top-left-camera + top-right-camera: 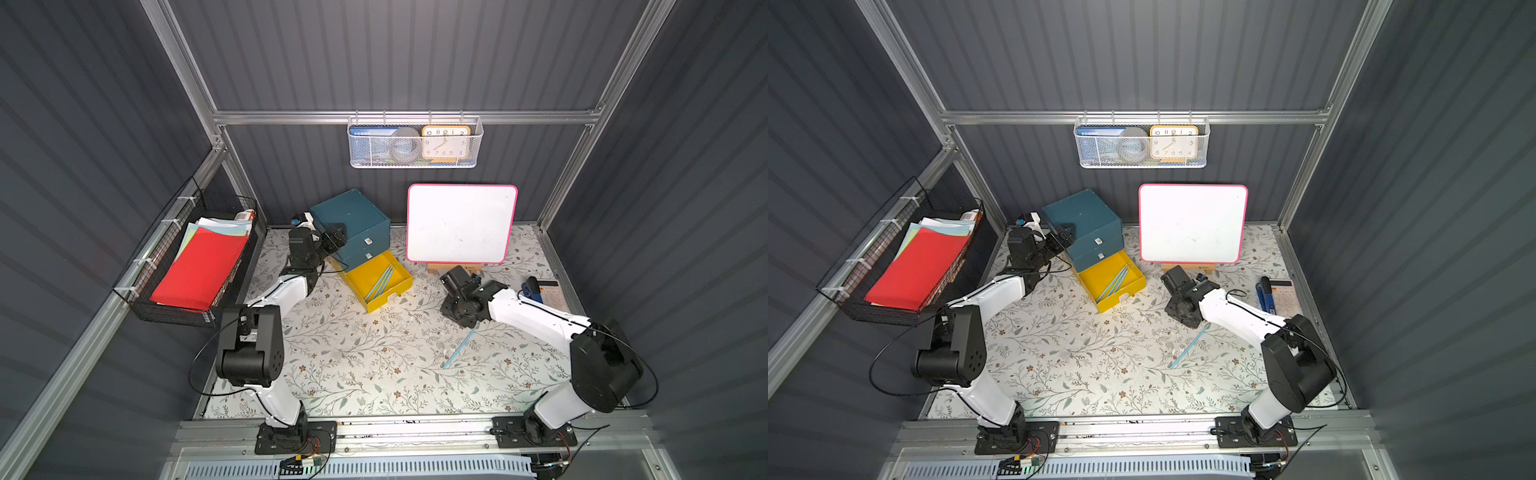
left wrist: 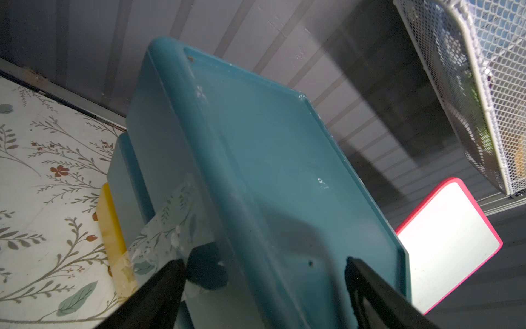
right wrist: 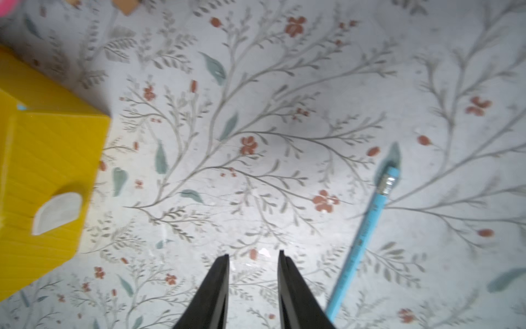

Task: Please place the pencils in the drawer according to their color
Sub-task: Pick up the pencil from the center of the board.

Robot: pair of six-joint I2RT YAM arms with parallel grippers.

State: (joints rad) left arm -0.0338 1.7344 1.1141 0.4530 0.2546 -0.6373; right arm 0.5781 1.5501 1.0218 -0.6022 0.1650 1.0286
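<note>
Black tapered fingers (image 3: 216,290) of my right gripper (image 3: 254,254) sit closest to the lens; the jaws stand narrowly apart with nothing between them, only the white floral-print table cover (image 3: 256,114) beneath. Just beside this gripper, on the side away from the drawer, lies one thin light blue pencil (image 3: 367,230) with a metal band and a blue eraser; it is flat on the cover and touches neither finger, its eraser end pointing on ahead of my fingertips. Ahead of the gripper on the opposite side, and apart from it, is the yellow plastic drawer (image 3: 42,171) with its pale half-round handle (image 3: 57,213) facing me; in both top views it stands pulled out from the bottom of the small teal plastic cabinet (image 1: 349,216), and a few more light blue pencils (image 1: 380,282) lie close together inside it, slanting along its floor.

My left gripper (image 2: 264,263) is up against that cabinet on the side away from my right arm; its jaws stand wide, astride the cabinet's upper edge, one finger beside the side wall and one over the top panel; whether they press on it I cannot tell. Beyond the cabinet from this hand leans a white board with a pink frame (image 2: 449,242), and my right gripper hangs just in front of it.
</note>
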